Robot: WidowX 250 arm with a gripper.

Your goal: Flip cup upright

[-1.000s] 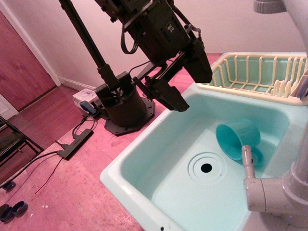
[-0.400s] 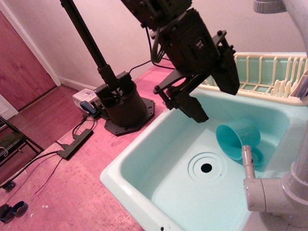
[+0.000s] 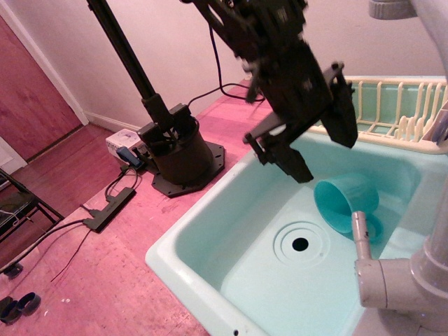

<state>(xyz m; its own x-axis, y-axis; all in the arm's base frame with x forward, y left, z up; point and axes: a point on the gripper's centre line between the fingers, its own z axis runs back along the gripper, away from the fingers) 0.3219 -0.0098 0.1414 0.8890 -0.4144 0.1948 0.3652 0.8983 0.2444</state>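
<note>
A small teal plastic cup (image 3: 348, 199) with a smooth, slightly tapered round body lies on its side in the back right part of a pale mint, glossy moulded sink basin (image 3: 210, 241). Its open mouth faces the front left, toward the round ringed drain (image 3: 300, 243) with its dark hole, and its handle cannot be made out here. The basin has rounded corners and a thick lip. Behind it stands a cream plastic dish rack (image 3: 381, 105) with thin upright ribs, and a pale grey tubular faucet (image 3: 392, 273) crosses the near right corner, its spout partly covering the cup.

The matte black, angular robot hand (image 3: 327, 155) hangs above the basin, just up and left of the cup. Its two blunt fingers (image 3: 292, 159) are spread wide, released, holding nothing and clear of the cup. The arm's dark round base (image 3: 180, 155) sits on the pink table top.
</note>
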